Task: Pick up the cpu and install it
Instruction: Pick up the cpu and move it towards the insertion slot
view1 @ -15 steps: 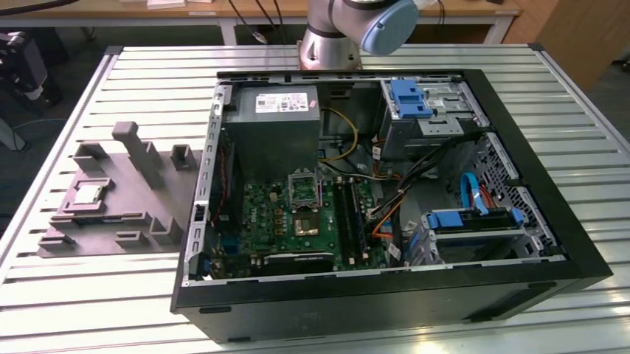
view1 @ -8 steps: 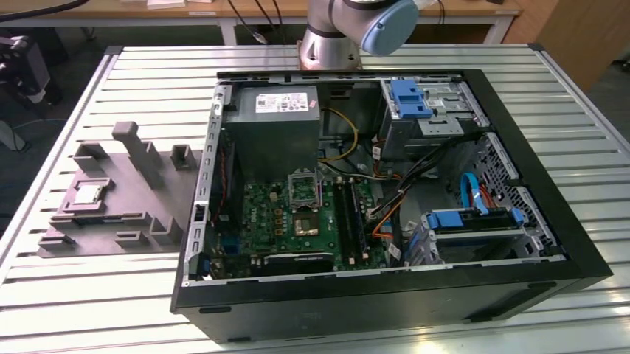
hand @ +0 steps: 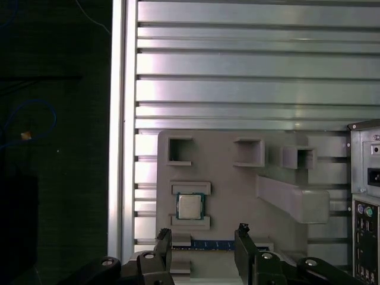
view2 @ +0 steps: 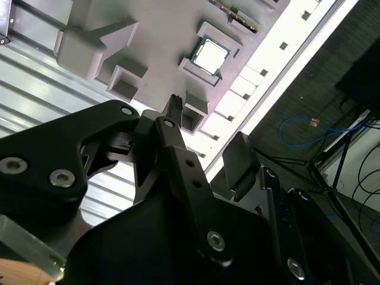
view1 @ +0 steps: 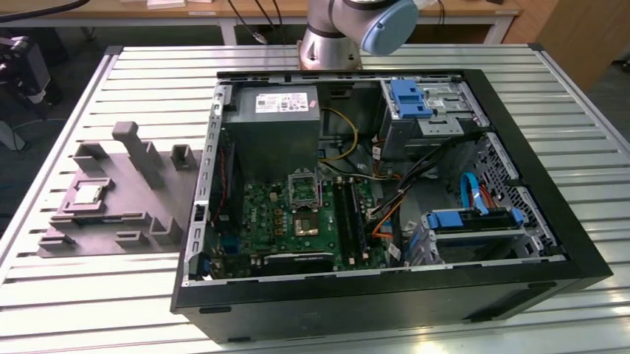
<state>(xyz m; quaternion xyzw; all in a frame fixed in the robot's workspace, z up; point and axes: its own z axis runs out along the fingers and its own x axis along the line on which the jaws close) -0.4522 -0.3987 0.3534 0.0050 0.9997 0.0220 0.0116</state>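
1. Claw [hand: 203, 244]: in the first wrist view the two black fingers [hand: 162, 243] stand spread apart with an empty gap between them. The claw hangs above the grey fixture tray [hand: 237, 199] and touches nothing.

2. Cpu [hand: 189, 206]: the small square chip, silvery lid upward, lies flat in a raised rectangular recess of the tray. It sits just beyond the fingertips and apart from them. In the second wrist view the cpu [view2: 209, 54] sits in the same recess, past the finger ends.

3. Tray: it rests on the slatted aluminium worktop [hand: 237, 71]. Square pockets and a long angled block rise from its surface.

4. Exterior view: the tray [view1: 108, 225] lies at 9 o'clock from the open computer case [view1: 394, 306], just beside the case wall. The cpu [view1: 87, 193] is near the tray's 9 o'clock edge.

5. Inside the case, the silver socket frame [view1: 303, 190] sits on the green board. The grey box with a white label [view1: 279, 140] lies at 12 o'clock from it.

6. The arm base [view1: 340, 37] stands at 12 o'clock beyond the case.
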